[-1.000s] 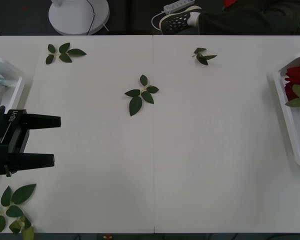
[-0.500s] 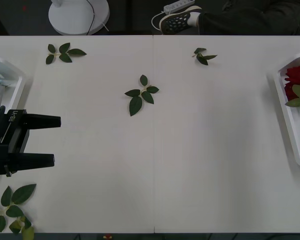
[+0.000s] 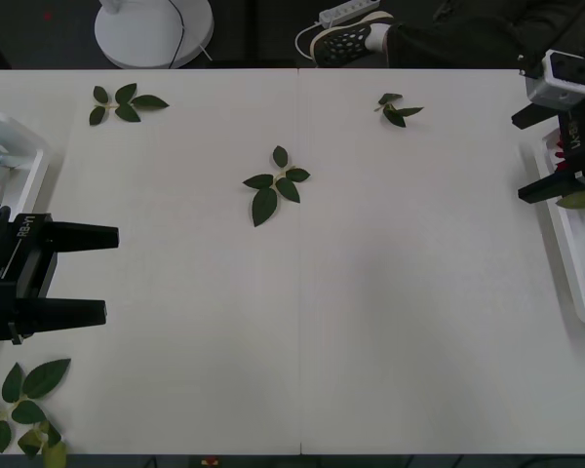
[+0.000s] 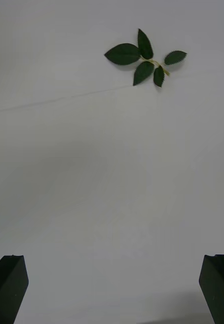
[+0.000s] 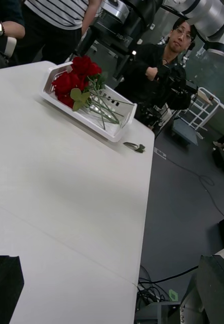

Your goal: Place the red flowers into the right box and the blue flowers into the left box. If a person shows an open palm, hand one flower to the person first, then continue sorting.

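Right pincer (image 3: 538,156) wide open and empty above the right box (image 3: 568,255) holding the red flowers (image 5: 74,81); left pincer (image 3: 105,274) agape, empty, low over the white table (image 3: 370,292) strewn with leaf sprigs (image 3: 276,183).

Even, bright overhead light; soft faint shadows, mild grain.
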Action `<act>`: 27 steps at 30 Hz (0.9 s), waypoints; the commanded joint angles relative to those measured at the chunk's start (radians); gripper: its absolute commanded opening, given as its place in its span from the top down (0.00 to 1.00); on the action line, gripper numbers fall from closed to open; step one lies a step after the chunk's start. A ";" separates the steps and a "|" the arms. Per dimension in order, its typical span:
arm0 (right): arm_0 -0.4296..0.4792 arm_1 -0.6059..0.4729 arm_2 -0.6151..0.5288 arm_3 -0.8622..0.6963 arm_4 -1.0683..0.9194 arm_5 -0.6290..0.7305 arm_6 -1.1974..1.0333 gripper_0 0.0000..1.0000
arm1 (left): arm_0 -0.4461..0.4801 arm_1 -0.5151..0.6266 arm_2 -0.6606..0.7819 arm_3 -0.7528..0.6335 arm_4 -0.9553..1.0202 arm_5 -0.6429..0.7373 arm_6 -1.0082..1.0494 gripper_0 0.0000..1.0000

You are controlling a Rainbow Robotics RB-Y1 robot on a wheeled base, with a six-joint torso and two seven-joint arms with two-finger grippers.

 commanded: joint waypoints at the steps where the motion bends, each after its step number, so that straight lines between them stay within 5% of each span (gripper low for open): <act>1: 0.089 -0.040 -0.095 -0.122 -0.013 -0.006 0.070 0.00 | -0.029 -0.010 0.004 -0.007 0.013 -0.007 0.047 0.00; 10: 0.097 0.057 -0.095 -0.183 -0.044 -0.044 0.096 0.00 | -0.029 -0.010 0.004 -0.007 0.013 -0.007 0.047 0.00; 27: 0.100 0.063 -0.038 -0.116 -0.093 -0.122 0.100 0.00 | -0.029 -0.010 0.004 -0.007 0.013 -0.007 0.047 0.00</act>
